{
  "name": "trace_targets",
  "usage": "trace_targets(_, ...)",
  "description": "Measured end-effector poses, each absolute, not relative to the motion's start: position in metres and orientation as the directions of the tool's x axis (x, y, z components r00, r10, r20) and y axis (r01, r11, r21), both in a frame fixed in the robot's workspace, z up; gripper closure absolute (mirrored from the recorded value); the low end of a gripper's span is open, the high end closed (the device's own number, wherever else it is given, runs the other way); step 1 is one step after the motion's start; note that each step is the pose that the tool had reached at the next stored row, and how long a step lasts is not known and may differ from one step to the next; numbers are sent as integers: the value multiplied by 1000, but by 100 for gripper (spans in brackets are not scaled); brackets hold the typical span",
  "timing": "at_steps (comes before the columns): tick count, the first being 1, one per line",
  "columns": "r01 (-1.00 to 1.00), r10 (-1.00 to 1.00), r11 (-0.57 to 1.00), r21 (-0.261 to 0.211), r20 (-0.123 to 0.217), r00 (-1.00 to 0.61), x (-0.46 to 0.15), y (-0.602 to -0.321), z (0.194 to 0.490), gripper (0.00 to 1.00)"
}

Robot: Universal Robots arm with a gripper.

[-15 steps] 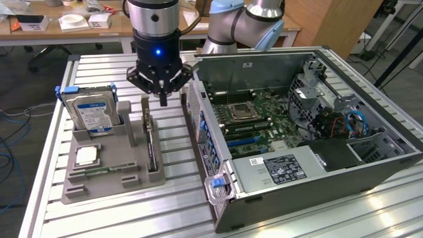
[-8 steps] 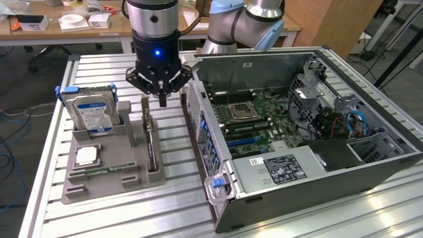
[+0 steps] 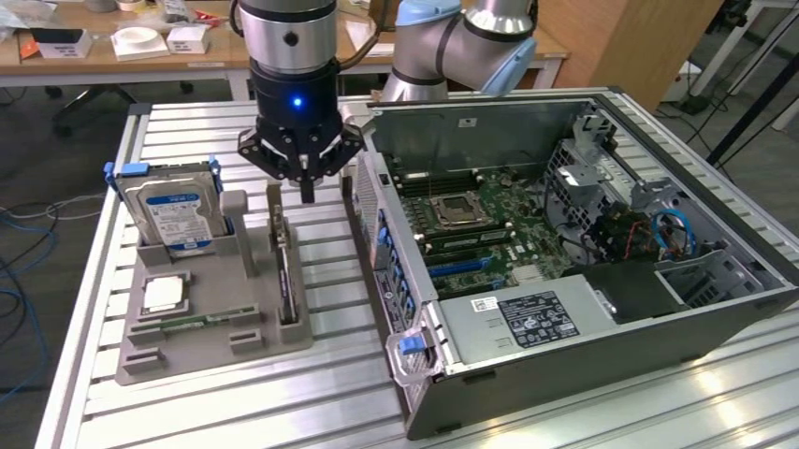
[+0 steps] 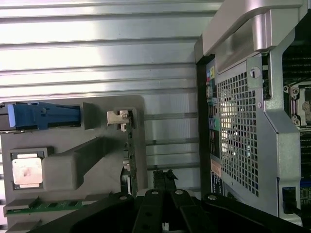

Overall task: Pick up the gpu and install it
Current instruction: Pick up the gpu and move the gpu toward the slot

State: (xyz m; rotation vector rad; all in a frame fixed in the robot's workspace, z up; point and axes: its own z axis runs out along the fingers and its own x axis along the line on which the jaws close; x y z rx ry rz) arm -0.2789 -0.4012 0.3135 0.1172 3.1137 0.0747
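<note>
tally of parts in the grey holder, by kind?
hard drive: 1
gpu card: 1
processor chip: 1
memory stick: 1
Total: 4

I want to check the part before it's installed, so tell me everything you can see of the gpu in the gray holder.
The gpu is a thin flat card standing on its long edge in a slot of the gray parts holder. It shows as a narrow dark strip with a greenish edge. A silvery metal bracket caps one end. The shut gripper hangs above the holder beside the card, toward the computer case, not holding it.
</note>
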Motion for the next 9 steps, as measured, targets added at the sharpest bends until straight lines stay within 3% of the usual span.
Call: trace_targets(9,75,76,996,49,-23,-997,-284,-404,313,89)
